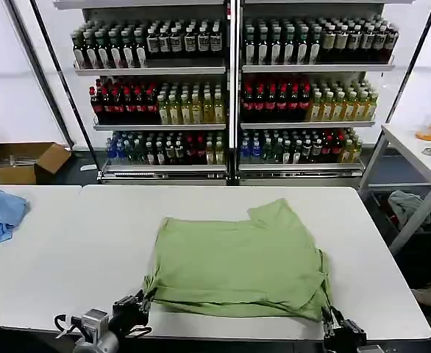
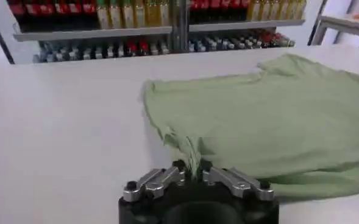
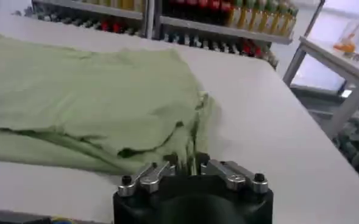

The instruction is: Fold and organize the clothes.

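Black, metal-linked fingers of the left gripper (image 2: pixel 191 170) are pinched together on the near left corner of the light green polo shirt (image 1: pixel 241 261); the left wrist view shows fabric bunched between the tips. At the near right corner, the right gripper (image 3: pixel 188 162) is clamped on the hem likewise. From the head view, the shirt lies partly folded on the white table (image 1: pixel 68 250), near its front edge, with a light blue cloth (image 1: pixel 0 215) well apart at the far left and shelves of bottles (image 1: pixel 230 95) behind
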Tool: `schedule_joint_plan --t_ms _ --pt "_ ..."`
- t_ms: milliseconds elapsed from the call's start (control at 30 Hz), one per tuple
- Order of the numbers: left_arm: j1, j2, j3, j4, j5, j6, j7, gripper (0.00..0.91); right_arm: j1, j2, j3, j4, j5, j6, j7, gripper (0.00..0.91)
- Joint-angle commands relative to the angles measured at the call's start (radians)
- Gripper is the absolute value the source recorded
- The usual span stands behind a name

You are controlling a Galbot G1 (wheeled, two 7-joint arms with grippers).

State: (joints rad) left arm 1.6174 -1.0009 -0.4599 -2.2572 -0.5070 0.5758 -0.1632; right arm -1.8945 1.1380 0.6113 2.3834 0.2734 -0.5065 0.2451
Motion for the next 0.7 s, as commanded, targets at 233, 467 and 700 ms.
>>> schedule_joint_plan --t_ms 233,467,700 --pt "-0.245 0.07 0.016 0.111 -0.125 -0.016 -0.073 0.907 0.294 -0.093 -0.019 -0.079 0.083 -0.026 0.037 0.907" --pt "-0.549 0.052 0.159 0.35 -0.167 -0.018 -0.083 0.907 0.694 -0.15 -0.216 -0.327 0.249 -0.067 0.11 0.907" --pt "-0.805 0.0 0.324 0.57 -0.16 -0.013 -0.086 0.907 1.034 -0.161 -0.394 -0.591 0.348 -0.071 0.134 0.907"
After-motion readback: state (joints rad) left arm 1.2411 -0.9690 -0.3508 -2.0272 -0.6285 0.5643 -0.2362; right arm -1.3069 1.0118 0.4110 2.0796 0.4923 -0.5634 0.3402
